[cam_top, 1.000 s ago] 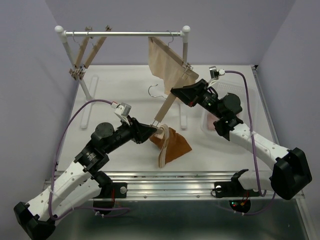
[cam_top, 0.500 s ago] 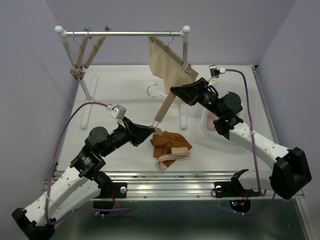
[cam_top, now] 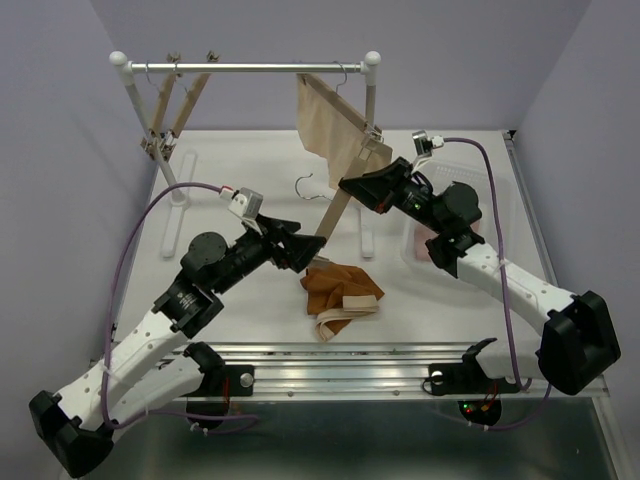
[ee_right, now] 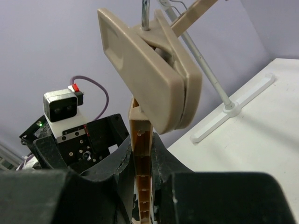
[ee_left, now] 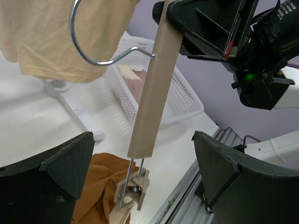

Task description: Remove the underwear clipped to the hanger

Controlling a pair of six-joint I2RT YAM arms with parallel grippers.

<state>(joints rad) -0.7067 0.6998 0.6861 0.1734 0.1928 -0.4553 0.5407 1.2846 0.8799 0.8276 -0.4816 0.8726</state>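
Where the worktop [cam_top: 230, 170] carries a rack [cam_top: 250, 67], beige briefs [cam_top: 325, 125] are seen hanging below its rail, and rust-brown briefs [cam_top: 335, 285] are seen crumpled near the worktop's front edge. A tilted wooden hanger [cam_top: 330, 215] is clamped by the right fingers [cam_top: 350, 187]. The left fingers [cam_top: 296, 240] are spread wide around its lower clip [ee_left: 133, 189], which is touched by neither.

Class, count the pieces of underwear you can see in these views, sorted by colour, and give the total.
Beige underwear: 1
Rust-brown underwear: 1
Pale pink underwear: 1
Total: 3
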